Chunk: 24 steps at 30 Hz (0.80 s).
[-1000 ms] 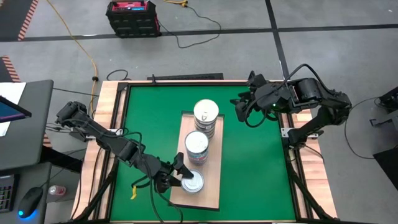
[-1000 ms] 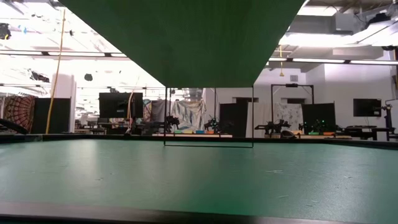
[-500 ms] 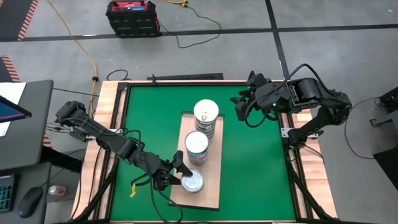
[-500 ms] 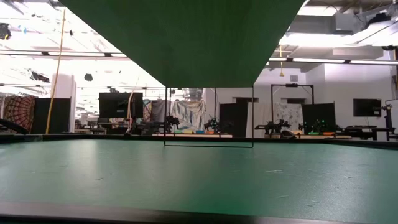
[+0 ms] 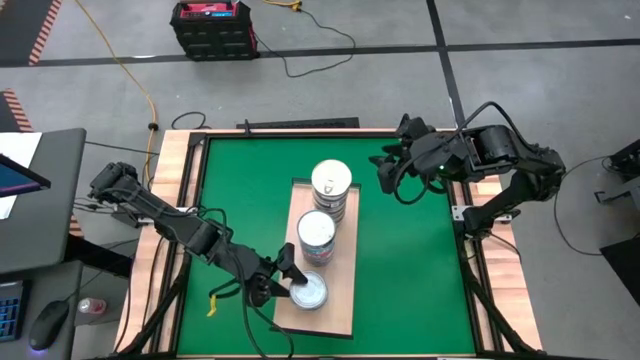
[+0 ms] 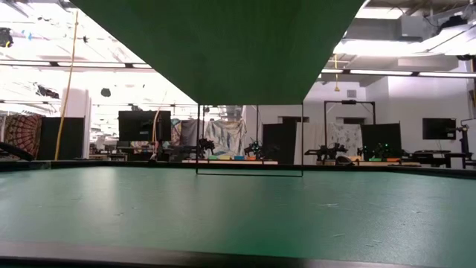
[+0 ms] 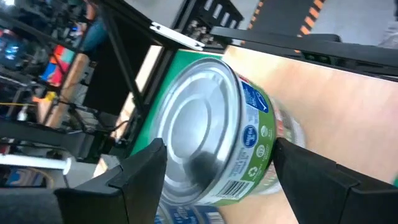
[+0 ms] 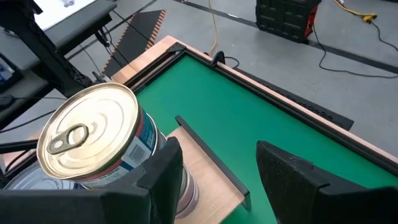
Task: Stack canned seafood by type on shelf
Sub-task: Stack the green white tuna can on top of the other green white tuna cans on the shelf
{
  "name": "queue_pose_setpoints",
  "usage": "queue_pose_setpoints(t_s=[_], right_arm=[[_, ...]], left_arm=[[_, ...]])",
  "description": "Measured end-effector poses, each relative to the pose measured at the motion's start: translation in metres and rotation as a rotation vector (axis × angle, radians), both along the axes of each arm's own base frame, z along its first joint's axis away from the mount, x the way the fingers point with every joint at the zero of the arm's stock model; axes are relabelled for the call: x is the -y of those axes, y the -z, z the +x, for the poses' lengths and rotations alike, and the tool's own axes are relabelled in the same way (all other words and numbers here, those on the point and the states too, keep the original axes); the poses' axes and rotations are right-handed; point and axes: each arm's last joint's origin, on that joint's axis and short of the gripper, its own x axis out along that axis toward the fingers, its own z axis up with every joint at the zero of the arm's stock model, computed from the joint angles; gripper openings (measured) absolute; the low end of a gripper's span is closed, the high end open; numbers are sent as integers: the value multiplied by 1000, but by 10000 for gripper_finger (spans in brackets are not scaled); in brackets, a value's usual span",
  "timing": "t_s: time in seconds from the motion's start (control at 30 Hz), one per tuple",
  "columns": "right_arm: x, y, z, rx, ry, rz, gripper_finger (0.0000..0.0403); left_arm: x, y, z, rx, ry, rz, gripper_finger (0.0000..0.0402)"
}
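Observation:
The pale wooden shelf (image 5: 342,305) stands raised above the green mat and carries three stacks of canned seafood. The far stack has a gold pull-tab lid (image 5: 331,183) (image 8: 87,137). The middle stack (image 5: 316,235) and the near stack (image 5: 311,291) have silver tops. My left gripper (image 5: 288,282) (image 7: 221,146) is at the near stack, around its top can (image 7: 205,124), which has a green and blue label. My right gripper (image 5: 383,175) (image 8: 219,149) hangs open above the mat, right of the far stack, holding nothing. The low view shows no cans. My left gripper has the near stack's top can between its two fingers (image 7: 140,174), one on each side of the label wall (image 7: 261,149). The fingers come slanting down from the table's left. The can stands upright on another can (image 7: 180,211) below it.
The wooden table rim (image 5: 170,200) frames the green mat (image 5: 410,270), which is bare to the right and left of the shelf. A small yellow thing (image 5: 213,305) hangs from my left arm. A black rail (image 5: 300,124) runs along the far edge.

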Motion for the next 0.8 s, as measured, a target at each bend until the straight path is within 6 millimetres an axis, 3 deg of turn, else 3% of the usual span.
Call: queue_pose_setpoints(t_s=[0.33,0.8], right_arm=[[0,-3,2,18,-2,-30,228],[1,-1,1,-13,-17,-45,228]], left_arm=[[-2,3,-7,-66,67,30,281],[-6,-2,-10,-30,2,81,281]])
